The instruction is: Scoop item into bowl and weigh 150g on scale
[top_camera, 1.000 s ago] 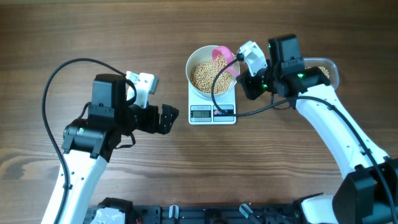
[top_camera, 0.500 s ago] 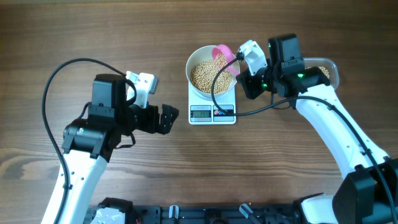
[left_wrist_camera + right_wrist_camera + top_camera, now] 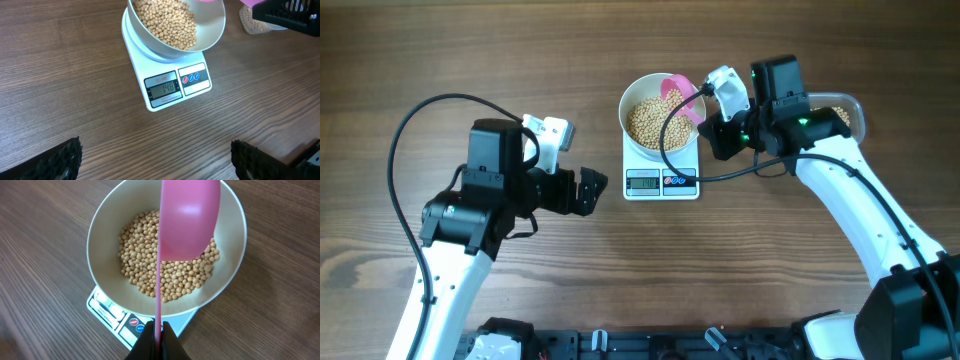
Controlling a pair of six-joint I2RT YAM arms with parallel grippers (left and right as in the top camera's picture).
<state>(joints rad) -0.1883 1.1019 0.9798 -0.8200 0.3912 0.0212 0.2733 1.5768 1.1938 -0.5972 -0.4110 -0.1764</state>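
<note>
Over the white bowl (image 3: 107, 235) hangs a pink scoop (image 3: 190, 215). The right gripper (image 3: 156, 337) pinches the scoop's thin handle tight between its two fingers. The scoop is tipped, and its open mouth shows, so I can tell that some beans are left inside it.

The bowl sits on top of the scale (image 3: 175, 85), near the middle of the table (image 3: 470, 50). A pile of beans (image 3: 150, 265) lies in the bottom of the bowl. The little screen on the scale reads what looks like 148, so I think the job is almost done and only a tiny bit more is needed.

To do this step well, the scoop should tip very slowly, so just a few beans roll out at a time. It should stay right above the bowl so none fall on the table. It should not touch the rim, because a push on the bowl would make the screen show a wrong weight. After each little tip it is good to wait and look at the screen.

The left gripper (image 3: 590, 190) is off to the left of the scale, well above the table, with its fingers spread wide and nothing in them. It is best for it to stay clear of the scale.

Now the count: one bowl, one scale, one scoop, two grippers. The scale has one screen and three round buttons. One clear tub (image 3: 850, 115) with more beans peeks out from under the right arm. The beans are too many to count.
</note>
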